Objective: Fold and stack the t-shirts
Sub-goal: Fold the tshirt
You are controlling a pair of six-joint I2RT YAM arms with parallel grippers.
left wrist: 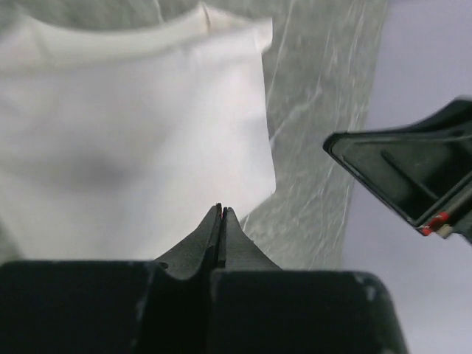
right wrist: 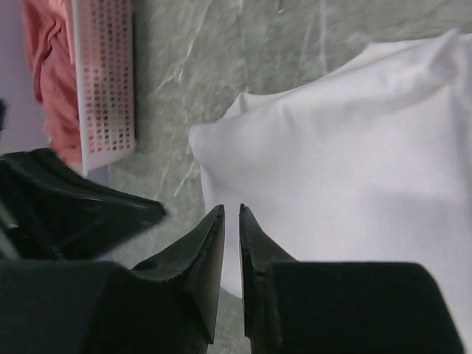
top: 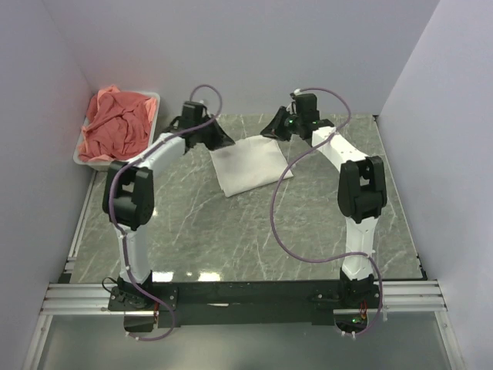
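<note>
White cloth dead ahead of both sets of jaws: the white t-shirt lies folded flat on the marble table, and its long axis runs straight across from one gripper to the other. Left gripper now, fingers pressed tight together with no cloth showing between them, and the shirt spreads ahead of the tips and off to their left, its near edge passing just under them. Over to the right gripper, where the fingers stand a narrow slot apart and clamp nothing; from there the shirt fills the ground ahead and to the right, with its rounded corner just beyond the tips. So each arm hangs at its own end of the fold, neither one nearer than the other, and to my eye this shirt looks done. The salmon-pink t-shirts sit heaped in the white tub, well off beyond the left gripper's outer side, so I'd back the left arm for that reach, though those jaws would have to part first
</note>
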